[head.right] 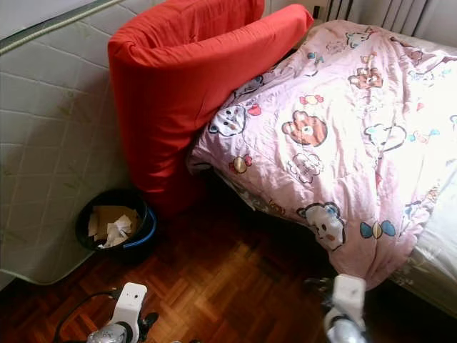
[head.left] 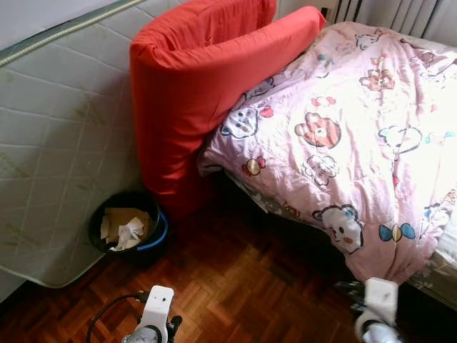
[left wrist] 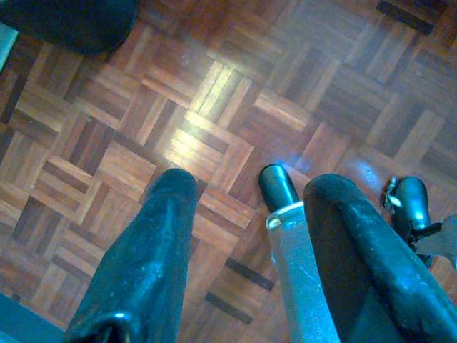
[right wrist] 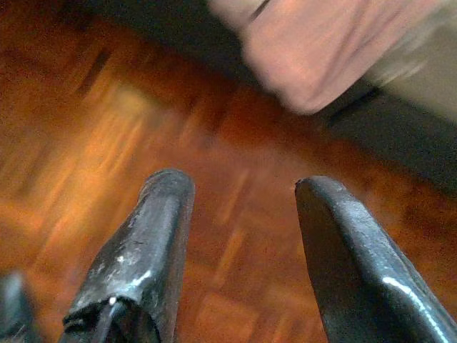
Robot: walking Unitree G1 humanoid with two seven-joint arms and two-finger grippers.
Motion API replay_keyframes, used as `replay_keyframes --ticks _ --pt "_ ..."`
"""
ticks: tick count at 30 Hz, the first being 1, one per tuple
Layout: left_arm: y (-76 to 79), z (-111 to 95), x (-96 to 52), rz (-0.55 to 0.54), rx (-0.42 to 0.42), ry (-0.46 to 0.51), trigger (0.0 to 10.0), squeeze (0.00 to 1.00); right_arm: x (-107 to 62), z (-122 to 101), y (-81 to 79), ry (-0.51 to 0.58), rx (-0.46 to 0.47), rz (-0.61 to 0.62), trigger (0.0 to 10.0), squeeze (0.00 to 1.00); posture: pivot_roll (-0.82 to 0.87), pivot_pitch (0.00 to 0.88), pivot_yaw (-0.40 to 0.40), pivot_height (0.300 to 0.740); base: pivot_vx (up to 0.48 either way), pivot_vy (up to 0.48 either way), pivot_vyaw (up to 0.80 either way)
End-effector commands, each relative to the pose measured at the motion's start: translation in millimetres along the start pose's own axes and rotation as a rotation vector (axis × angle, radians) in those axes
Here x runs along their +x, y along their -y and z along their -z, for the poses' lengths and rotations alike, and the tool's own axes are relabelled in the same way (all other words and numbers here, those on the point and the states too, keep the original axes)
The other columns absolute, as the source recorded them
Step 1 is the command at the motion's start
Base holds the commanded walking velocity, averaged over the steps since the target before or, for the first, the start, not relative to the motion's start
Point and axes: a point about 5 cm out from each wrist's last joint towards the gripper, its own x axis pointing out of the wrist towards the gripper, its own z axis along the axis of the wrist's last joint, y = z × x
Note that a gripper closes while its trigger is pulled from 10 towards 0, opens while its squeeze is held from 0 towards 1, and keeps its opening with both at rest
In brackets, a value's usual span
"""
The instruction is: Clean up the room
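A pink cartoon-print quilt [head.left: 350,136] lies rumpled over the bed, one corner hanging down toward the wooden floor. A big red cushion [head.left: 193,86] leans against the bed's head end and a pale mattress [head.left: 57,143] standing on edge. A black waste bin [head.left: 127,227] full of paper and card stands on the floor below the cushion. Both arms hang low at the bottom of the head views. My left gripper [left wrist: 246,189] is open above bare parquet. My right gripper [right wrist: 243,189] is open too, above the floor near the quilt's hanging corner [right wrist: 314,50].
Parquet floor [head.left: 235,286] stretches between the bin and the bed. The upright mattress closes off the left side. A curtain hangs behind the bed at the top right. My own feet [left wrist: 278,187] show on the floor in the left wrist view.
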Motion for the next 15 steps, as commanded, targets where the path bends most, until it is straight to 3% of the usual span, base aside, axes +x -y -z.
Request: replay_keyframes --ticks 1,6,10,15 --pt "-4.2 11.9 -2.7 -0.019 -0.013 -0.047 10.0 0.0 -3.2 14.6 1.2 -0.055 -0.02 -0.012 10.0 0.0 -0.11 0.1 0.063 0.74 0.0 0.0 0.0" --pt "-4.3 15.9 -3.5 -0.021 -0.028 -0.065 10.0 0.0 -8.9 31.8 -9.5 -0.106 -0.095 -0.068 10.0 0.0 -0.11 0.094 0.061 0.74 0.0 0.0 0.0" --pt "-4.0 22.4 -5.0 -0.029 -0.059 -0.087 10.0 0.0 -14.3 47.7 -15.1 -0.162 -0.315 -0.115 10.0 0.0 -0.11 0.089 0.06 0.74 0.0 0.0 0.0" --pt "-3.7 25.9 -5.9 -0.032 -0.067 -0.096 10.0 0.0 -15.3 51.4 -11.4 -0.176 -0.352 -0.111 10.0 0.0 -0.1 0.086 0.057 0.74 0.0 0.0 0.0"
